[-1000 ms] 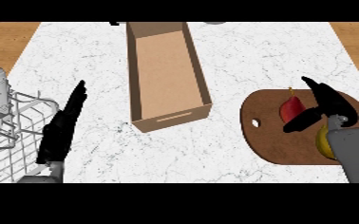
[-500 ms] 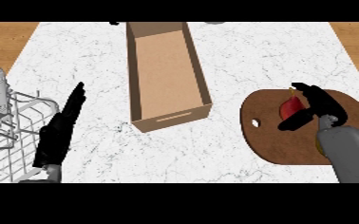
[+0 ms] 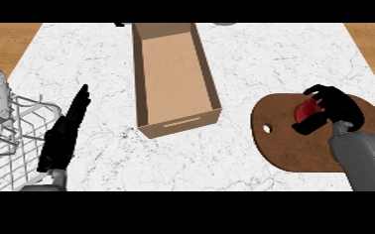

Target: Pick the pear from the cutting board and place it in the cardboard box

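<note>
Counter: white marble with fine grey veins, fills most of the view. Wood shows past its far left corner, and again at the far right. Wire rack, white, sits at lower left, cut by the view's edge. Light is even, shadows soft. At the far edge are a dark item and a grey item, both too cropped to identify.

Curled round it, the right hand hides most of the pear.
</note>
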`<control>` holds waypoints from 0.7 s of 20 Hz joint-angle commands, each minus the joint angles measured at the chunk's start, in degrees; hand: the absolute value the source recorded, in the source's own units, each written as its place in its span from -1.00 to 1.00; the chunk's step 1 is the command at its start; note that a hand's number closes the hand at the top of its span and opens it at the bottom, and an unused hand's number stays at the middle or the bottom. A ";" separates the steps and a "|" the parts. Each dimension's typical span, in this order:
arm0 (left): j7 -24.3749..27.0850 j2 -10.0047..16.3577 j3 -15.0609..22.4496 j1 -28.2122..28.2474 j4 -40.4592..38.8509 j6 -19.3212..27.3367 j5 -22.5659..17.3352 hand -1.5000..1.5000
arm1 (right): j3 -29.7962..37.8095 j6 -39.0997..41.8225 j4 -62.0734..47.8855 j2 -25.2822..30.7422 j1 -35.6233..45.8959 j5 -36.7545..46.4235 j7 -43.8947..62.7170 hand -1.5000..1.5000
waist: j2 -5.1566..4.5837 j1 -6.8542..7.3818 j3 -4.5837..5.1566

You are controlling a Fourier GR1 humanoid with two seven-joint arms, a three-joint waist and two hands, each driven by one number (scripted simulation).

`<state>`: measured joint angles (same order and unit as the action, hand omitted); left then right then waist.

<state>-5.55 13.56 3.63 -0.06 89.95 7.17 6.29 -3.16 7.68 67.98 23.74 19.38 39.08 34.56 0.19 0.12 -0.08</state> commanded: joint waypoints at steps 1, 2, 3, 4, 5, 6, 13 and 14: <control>0.60 0.87 -1.52 3.76 1.26 0.34 0.99 0.00 | -2.52 -2.86 5.93 -0.70 -3.60 4.98 2.19 1.00 | -0.06 -0.07 0.09; -3.84 1.41 -2.85 -3.19 -1.79 0.04 0.46 0.00 | -5.71 -4.16 4.69 -4.60 -0.11 8.26 7.05 1.00 | -0.17 -0.09 0.10; -0.84 1.26 -2.62 0.74 -0.23 -0.15 -0.11 0.00 | -9.24 -5.49 12.03 -6.43 -6.87 10.39 9.43 1.00 | 0.11 -0.59 0.14; -0.13 2.28 -2.75 2.39 0.17 -0.24 0.61 0.00 | -10.91 -3.55 15.72 -6.65 -7.19 11.72 12.84 1.00 | 0.22 -0.62 0.16; -0.80 0.90 -1.34 2.36 0.17 0.20 0.78 0.00 | -15.68 -7.90 15.89 -11.53 -9.17 16.39 15.81 1.00 | 0.31 -0.63 0.18; 0.34 1.42 -1.46 2.22 -0.63 -0.32 0.95 0.00 | -18.38 -6.86 17.55 -12.93 -9.53 18.83 19.04 1.00 | 0.28 -0.61 0.20; 0.26 1.43 -2.86 0.58 -1.38 -0.78 1.05 0.00 | -26.18 -4.28 29.34 -14.75 -13.74 31.87 28.81 1.00 | -0.03 -0.40 0.11; 0.66 1.88 -3.59 1.54 -0.94 -1.74 -0.12 0.00 | -25.34 -0.25 32.12 -14.41 -12.49 32.00 30.58 1.00 | -0.02 -0.32 0.12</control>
<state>-4.95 13.32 2.82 0.50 90.09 6.46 6.59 -25.74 2.98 93.39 10.21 7.80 66.13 58.38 0.44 -0.50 -0.02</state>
